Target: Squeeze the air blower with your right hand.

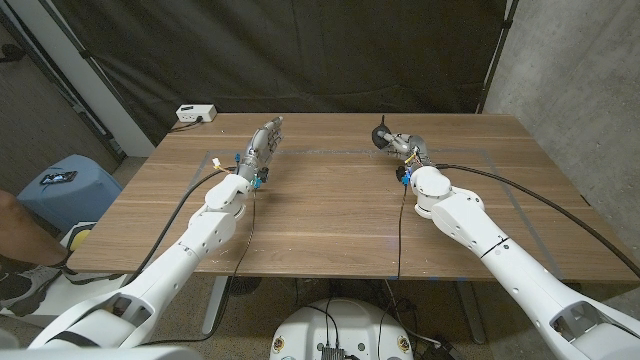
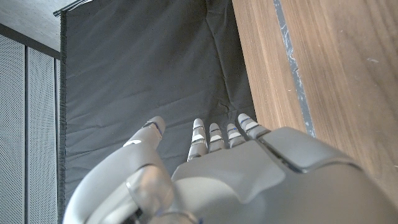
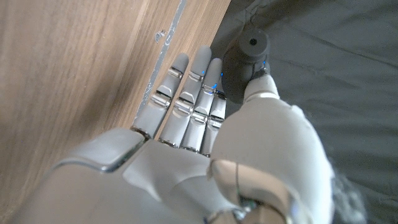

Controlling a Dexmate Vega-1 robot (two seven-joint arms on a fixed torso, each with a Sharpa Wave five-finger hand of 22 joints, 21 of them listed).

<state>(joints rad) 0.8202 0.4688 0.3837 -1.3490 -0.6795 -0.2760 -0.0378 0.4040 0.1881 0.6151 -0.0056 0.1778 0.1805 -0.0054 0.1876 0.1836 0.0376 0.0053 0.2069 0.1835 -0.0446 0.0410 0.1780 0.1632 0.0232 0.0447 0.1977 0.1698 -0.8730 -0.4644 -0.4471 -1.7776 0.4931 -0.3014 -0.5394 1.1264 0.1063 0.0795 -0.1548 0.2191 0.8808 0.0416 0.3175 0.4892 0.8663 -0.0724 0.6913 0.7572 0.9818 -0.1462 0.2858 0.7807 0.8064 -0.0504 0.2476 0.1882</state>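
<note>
**Blower in right hand, just right of desk's centre**

Right hand (image 1: 408,150) grasps the air blower (image 3: 244,65), bulb between thumb and fingers (image 3: 189,87), nozzle pointing away past the fingertips, toward the desk's (image 1: 330,215) far edge. Squeeze depth hard to judge. Left hand (image 1: 262,145) well apart, fingers released, straight, holding nothing.

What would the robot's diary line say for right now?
right hand: holds small dark rubber air blower, fingers straight | left hand: empty, fingers apart | brown wooden table: both hands near far edge
</note>
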